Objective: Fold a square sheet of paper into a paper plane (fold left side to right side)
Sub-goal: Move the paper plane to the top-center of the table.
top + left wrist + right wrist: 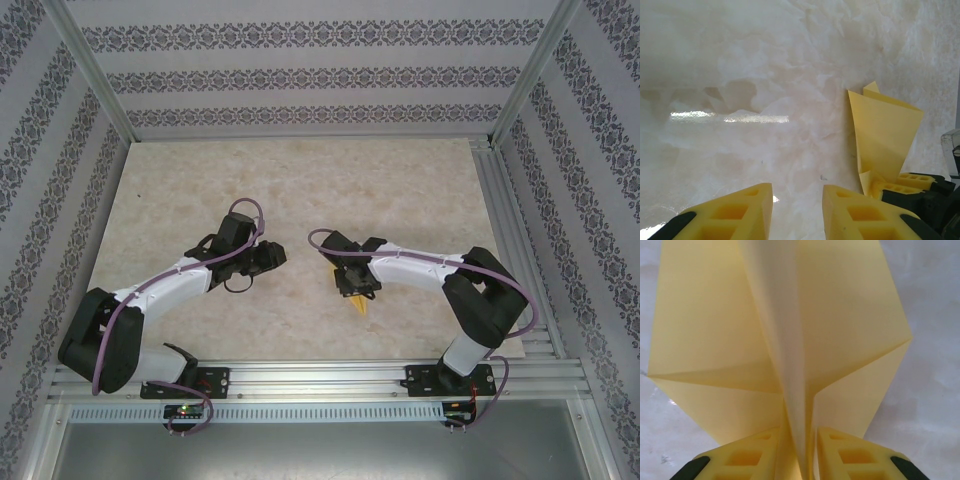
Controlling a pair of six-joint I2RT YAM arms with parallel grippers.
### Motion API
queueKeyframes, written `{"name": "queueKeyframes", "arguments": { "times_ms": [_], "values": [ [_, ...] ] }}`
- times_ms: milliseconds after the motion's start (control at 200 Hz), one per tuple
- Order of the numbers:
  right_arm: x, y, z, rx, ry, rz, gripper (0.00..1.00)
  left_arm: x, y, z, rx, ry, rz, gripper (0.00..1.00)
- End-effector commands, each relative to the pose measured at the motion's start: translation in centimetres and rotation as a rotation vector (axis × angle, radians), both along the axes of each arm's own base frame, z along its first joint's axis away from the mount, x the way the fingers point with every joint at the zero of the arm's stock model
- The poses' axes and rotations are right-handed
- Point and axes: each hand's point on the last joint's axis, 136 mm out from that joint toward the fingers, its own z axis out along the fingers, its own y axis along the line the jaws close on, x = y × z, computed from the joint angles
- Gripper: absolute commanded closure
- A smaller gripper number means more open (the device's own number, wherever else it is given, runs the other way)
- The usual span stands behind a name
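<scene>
Right hand [799, 440] closes around the paper plane's centre fold; left hand [797, 195] nearby, fingers apart, nothing between.

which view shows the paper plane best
Right wrist: the paper plane appears close up, centre fold between the right gripper's open fingers, both flaps and creases plain. The left wrist view shows it side-on at the right edge. The top view shows a small yellow tip under the gripper.

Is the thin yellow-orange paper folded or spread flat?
Folded: the thin yellow-orange paper shows diagonal creases and a raised centre ridge, between the right gripper's closing fingers.
</scene>
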Motion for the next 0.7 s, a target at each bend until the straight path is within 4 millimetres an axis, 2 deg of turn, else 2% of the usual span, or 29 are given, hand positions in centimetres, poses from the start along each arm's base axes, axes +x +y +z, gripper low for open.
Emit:
{"name": "queueKeyframes", "arguments": {
  "times_ms": [0,185,425,550,694],
  "values": [
    [0.1,-0.5,-0.4,0.008,-0.002,0.001,0.77,-0.3,0.1,0.3,0.007,-0.006,0.002,0.66],
    [0.1,-0.6,-0.9,0.010,0.011,0.005,0.82,-0.3,0.3,1.0,0.011,-0.028,0.005,0.66],
    [2.0,-1.6,1.8,0.012,-0.040,0.015,0.92,-0.6,1.5,2.0,0.056,-0.062,0.028,0.62],
    [4.1,-2.2,2.6,0.008,-0.056,0.020,0.97,-0.7,1.8,2.5,0.067,-0.072,0.031,0.61],
    [8.0,-2.7,3.0,0.001,-0.079,0.020,0.97,-0.9,2.6,3.3,0.091,-0.105,0.044,0.58]
  ]
}}
